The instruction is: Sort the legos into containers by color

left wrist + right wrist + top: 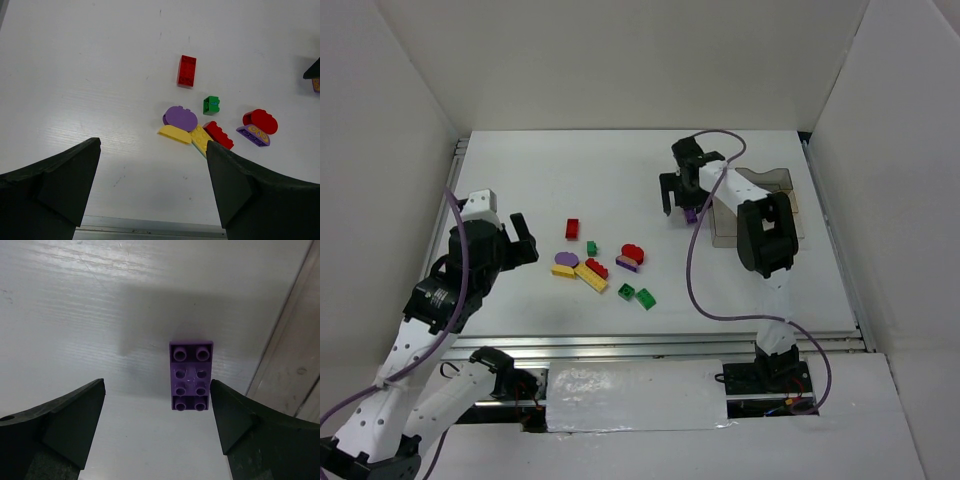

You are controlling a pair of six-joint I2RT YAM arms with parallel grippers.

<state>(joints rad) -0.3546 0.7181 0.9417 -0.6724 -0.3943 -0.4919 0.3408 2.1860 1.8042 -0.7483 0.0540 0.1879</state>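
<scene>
A purple brick (190, 376) lies studs-up on the table between my right gripper's (157, 385) open fingers, nearer the right finger and not gripped. In the top view this brick (691, 215) sits just left of the clear brownish tray (770, 183), under the right gripper (678, 208). My left gripper (153, 145) is open and empty, left of the lego cluster. In its view lie a red brick (186, 70), a small green brick (211, 105), a rounded purple piece (180, 118), a yellow piece (175, 134), a yellow brick (200, 137), a red brick (218, 134) and a rounded red piece (260, 121) on a purple one (253, 135).
Two green bricks (626, 292) (646, 299) lie at the near side of the cluster. The tray's edge (295, 365) shows at the right of the right wrist view. White walls enclose the table. A metal rail (660, 345) runs along the near edge.
</scene>
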